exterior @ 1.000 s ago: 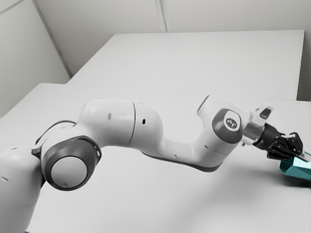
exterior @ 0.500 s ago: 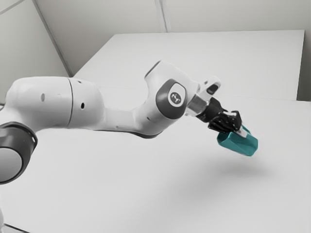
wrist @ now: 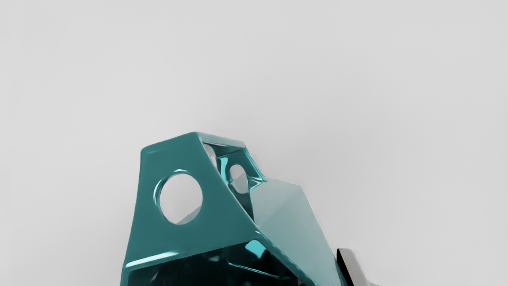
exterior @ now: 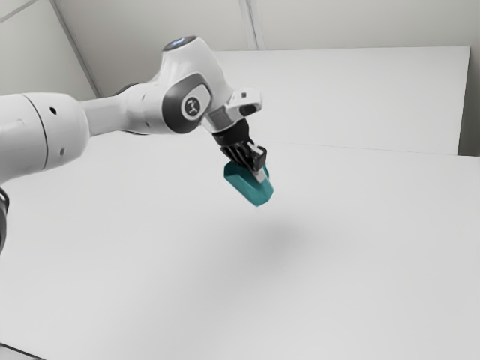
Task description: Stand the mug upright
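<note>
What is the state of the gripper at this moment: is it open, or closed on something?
Gripper: closed on the teal mug, holding it tilted above the table.

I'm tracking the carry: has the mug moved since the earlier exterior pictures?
Yes: judged against the white table, the mug has moved toward the exterior view's left, appearing nearer the table's far edge.

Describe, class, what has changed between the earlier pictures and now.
The arm has drawn back toward the exterior view's left, carrying the mug along; the mug now slopes more steeply there. Nothing was visibly let go: the tool stays shut on it. The table stayed put.
</note>
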Available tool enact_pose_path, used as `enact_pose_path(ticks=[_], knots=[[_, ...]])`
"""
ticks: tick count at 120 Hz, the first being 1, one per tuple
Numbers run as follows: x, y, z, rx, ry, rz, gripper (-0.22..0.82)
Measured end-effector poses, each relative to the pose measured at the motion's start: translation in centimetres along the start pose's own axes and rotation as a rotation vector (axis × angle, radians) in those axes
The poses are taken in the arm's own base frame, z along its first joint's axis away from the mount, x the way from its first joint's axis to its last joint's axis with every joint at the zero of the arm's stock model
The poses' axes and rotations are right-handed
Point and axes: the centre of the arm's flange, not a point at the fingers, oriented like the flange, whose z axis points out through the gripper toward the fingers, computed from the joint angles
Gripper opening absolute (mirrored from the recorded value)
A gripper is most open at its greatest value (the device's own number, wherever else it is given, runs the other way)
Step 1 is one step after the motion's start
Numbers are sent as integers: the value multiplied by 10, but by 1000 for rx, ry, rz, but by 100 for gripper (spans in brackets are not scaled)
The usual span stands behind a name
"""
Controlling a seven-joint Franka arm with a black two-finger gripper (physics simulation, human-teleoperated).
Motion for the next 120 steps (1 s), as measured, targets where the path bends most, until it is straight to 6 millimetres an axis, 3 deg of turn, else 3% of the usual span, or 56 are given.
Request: enact_pose_path(ticks=[17, 39, 48, 68, 93, 120], knots=[[-11, -34, -18, 77, -29, -18, -14], [-31, -112, -35, 168, -66, -115, -14], [-37, -130, -35, 193, -79, -134, -14], [-41, -136, -11, 207, -122, -130, -14], [-44, -162, 36, 198, -189, -161, -14], [-48, -170, 69, 189, -233, -174, -14]])
